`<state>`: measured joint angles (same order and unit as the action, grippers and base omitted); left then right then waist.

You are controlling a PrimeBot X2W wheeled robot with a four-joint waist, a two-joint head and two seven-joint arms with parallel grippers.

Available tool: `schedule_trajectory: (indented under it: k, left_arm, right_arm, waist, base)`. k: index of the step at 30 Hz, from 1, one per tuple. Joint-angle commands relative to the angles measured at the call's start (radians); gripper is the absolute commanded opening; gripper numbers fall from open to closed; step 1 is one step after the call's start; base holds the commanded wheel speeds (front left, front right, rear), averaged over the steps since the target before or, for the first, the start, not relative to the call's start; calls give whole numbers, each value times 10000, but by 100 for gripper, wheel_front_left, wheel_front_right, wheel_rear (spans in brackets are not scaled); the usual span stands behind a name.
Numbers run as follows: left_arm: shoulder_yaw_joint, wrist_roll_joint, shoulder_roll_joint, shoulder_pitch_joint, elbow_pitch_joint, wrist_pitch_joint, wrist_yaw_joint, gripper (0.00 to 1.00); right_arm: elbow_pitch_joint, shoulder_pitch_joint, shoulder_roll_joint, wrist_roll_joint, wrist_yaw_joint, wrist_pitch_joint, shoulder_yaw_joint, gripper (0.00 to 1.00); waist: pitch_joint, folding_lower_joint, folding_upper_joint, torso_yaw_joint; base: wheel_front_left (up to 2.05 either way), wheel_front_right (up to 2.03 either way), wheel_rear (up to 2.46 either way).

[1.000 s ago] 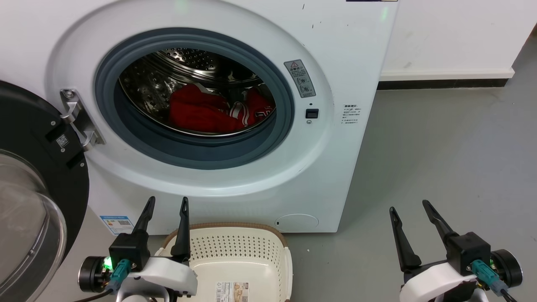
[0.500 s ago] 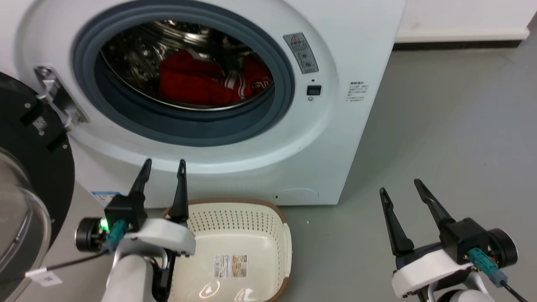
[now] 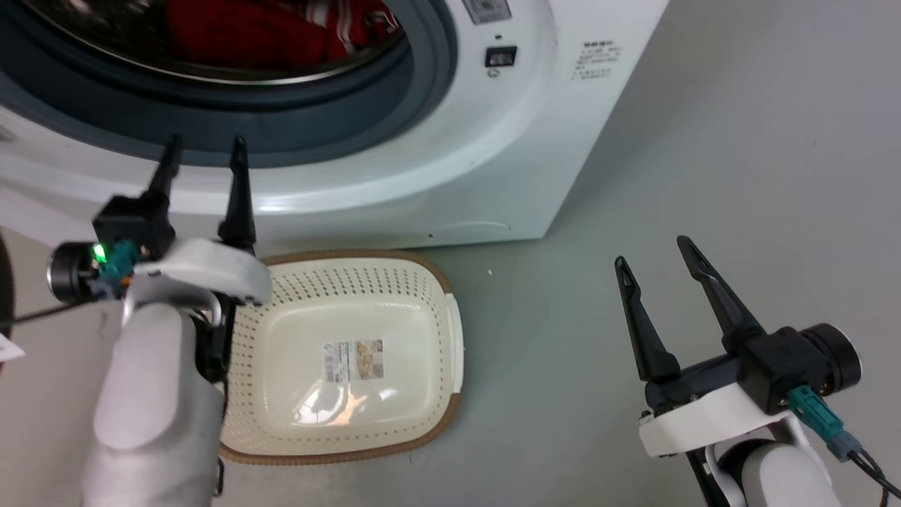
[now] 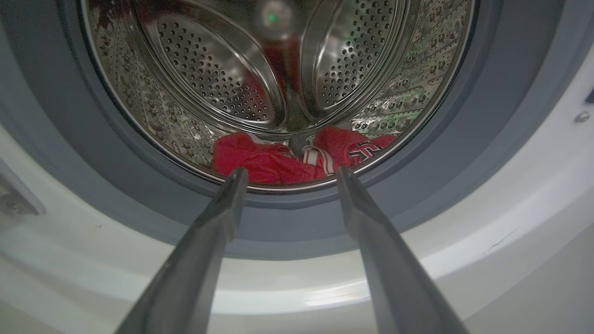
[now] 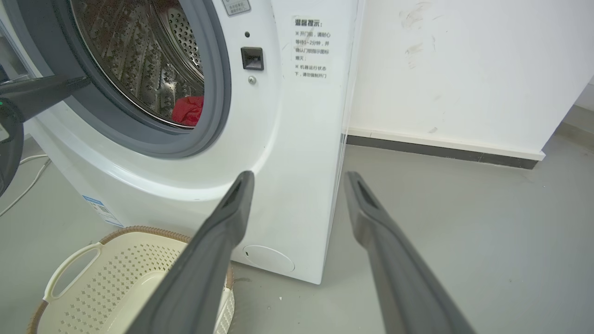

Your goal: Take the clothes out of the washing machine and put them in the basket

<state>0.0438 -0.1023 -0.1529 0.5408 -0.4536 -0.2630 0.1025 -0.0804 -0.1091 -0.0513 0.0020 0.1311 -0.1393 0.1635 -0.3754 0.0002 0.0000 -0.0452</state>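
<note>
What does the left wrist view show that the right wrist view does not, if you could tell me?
Left wrist view, not the right: a straight look to the back of the drum and the white striped trim on the clothes. Right wrist view, not the left: the basket, the floor, the white wall and the open right gripper. Both: the washing machine, its grey gasket, red clothes in the drum, and the open left gripper.

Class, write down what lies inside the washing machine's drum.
Red clothes with striped trim lie heaped on the bottom of the perforated steel drum. The drum's front rim covers the heap's lower edge; anything beneath the heap is hidden.
</note>
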Motion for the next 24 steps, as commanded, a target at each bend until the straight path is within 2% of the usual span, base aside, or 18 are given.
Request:
schedule_trajectory:
  k: [1,14,24]
  left_arm:
    - [34,-67,-150,405,-162,-27,26,100]
    - [-97,-356,-1390,3786,-2333,340,208,100]
    - [-277,-462,-2395,6570,-3788,1508,240,100]
  right_arm:
    - [-81,-248,20,69,-7,-70,61,100]
    - [0,-757,23,557,-7,-649,768,100]
    - [189,-989,23,1036,-7,-1024,1345,100]
  waist:
    - [-781,-2,0,-500]
    - [-2486,-2,0,-1686]
    - [-3203,-2,0,-2557]
  base:
    - [0,0,0]
    - [0,0,0]
    - [0,0,0]
